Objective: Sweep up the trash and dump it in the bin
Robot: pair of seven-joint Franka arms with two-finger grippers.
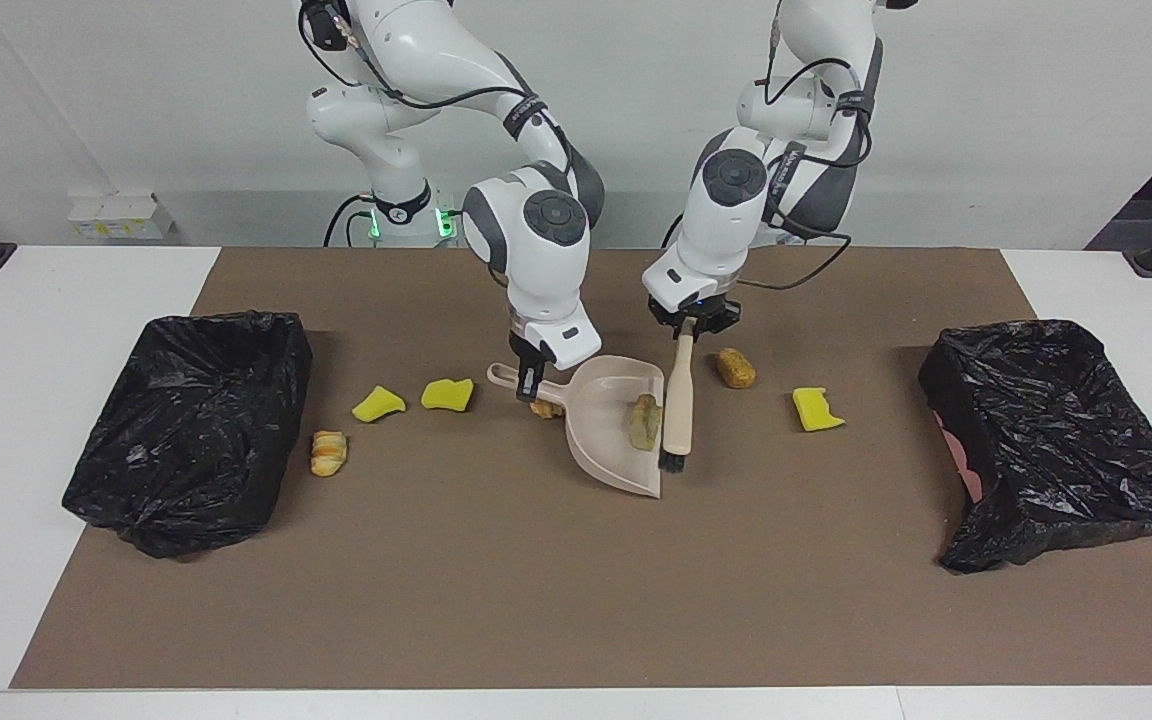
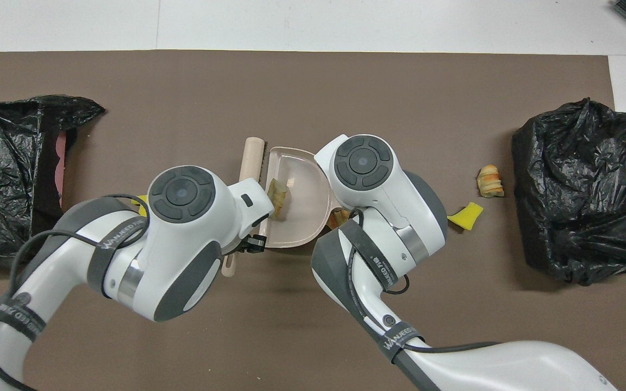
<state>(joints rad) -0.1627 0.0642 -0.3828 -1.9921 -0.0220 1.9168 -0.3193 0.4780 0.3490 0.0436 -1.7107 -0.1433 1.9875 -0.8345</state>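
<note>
My right gripper (image 1: 529, 378) is shut on the handle of the beige dustpan (image 1: 608, 428), which rests on the mat. My left gripper (image 1: 686, 328) is shut on the handle of the beige brush (image 1: 678, 405); its bristles are at the dustpan's open edge. One pale trash piece (image 1: 644, 420) lies in the dustpan, also in the overhead view (image 2: 279, 191). A tan piece (image 1: 735, 367) and a yellow sponge (image 1: 816, 410) lie toward the left arm's end. Two yellow sponges (image 1: 377, 404) (image 1: 447, 393) and a striped piece (image 1: 328, 452) lie toward the right arm's end. Another tan piece (image 1: 543, 408) lies under the dustpan's handle.
A black-bagged bin (image 1: 186, 430) stands at the right arm's end of the brown mat and another (image 1: 1056, 440) at the left arm's end. The mat's strip farthest from the robots holds nothing.
</note>
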